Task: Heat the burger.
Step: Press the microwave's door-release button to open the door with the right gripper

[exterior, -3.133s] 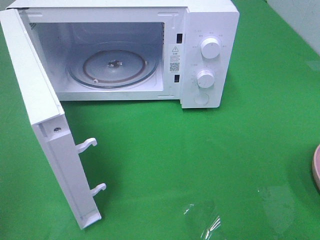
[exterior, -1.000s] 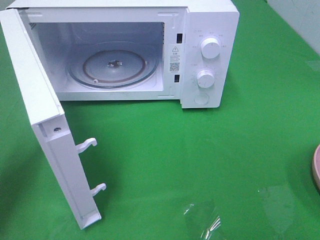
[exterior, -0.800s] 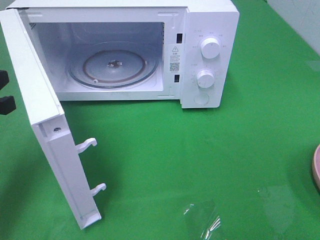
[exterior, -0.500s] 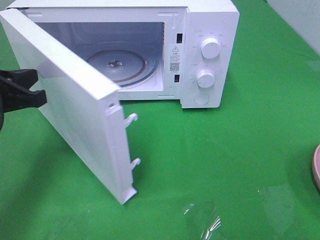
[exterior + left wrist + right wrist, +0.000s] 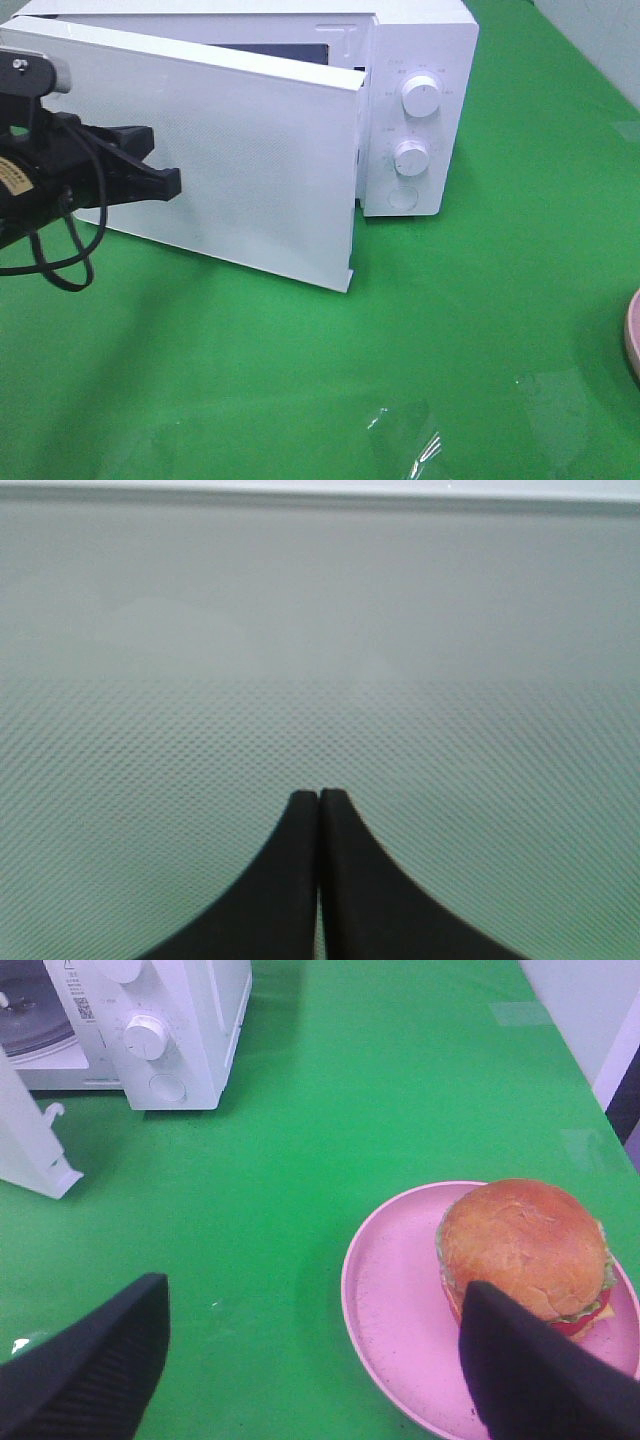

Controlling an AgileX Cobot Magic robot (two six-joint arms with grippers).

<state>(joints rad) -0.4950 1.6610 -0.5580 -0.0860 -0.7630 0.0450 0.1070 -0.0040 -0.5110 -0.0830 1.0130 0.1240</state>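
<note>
Your burger (image 5: 523, 1248) sits on the pink plate (image 5: 400, 1305) at the surface's right edge, to the right of the right gripper (image 5: 310, 1360), whose jaws stand wide and empty. That arm is nearer. Your left gripper (image 5: 150, 170), closed, presses the microwave door (image 5: 260, 170).

the microwave door (image 5: 250, 170) hides nearly all of the oven cavity. the pink plate (image 5: 632, 335) is cut off at the right edge of the high view, and its burger (image 5: 525, 1245) lies outside that frame.
</note>
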